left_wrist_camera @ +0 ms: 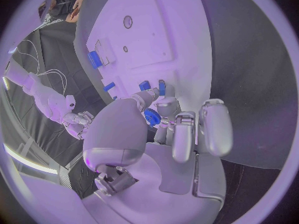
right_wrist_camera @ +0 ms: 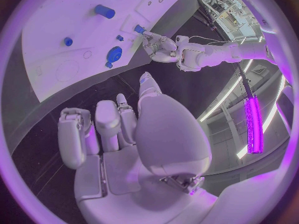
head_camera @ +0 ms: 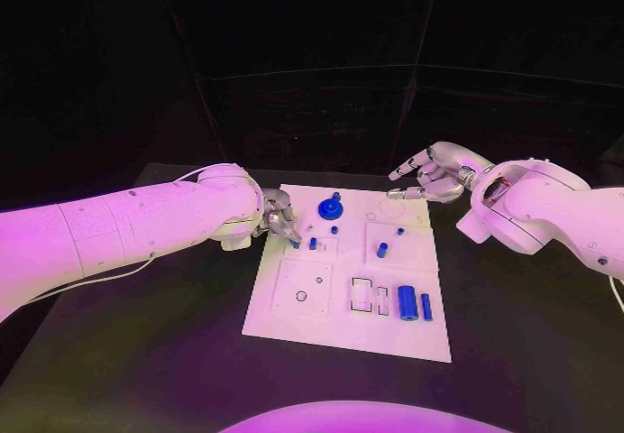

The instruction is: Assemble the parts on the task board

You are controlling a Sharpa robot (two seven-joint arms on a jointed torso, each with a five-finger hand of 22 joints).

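task board point(head_camera: 293, 316) lies flat mid-table; blue parts sit on it: a round gear-like part point(head_camera: 330, 208) at the far end just beside the left hand, a large cylinder point(head_camera: 407, 302) and a thin bar point(head_camera: 426, 307) at the near end, well apart from both hands; left hand point(head_camera: 277, 221) rests over the board's far left edge, fingertips pinching a small blue part point(head_camera: 295, 243); right hand point(head_camera: 435, 174) hovers off the board's far right corner, fingers apart, holding nothing.

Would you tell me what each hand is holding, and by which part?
The left hand pinches a small blue part by its upper end. The right hand holds nothing.
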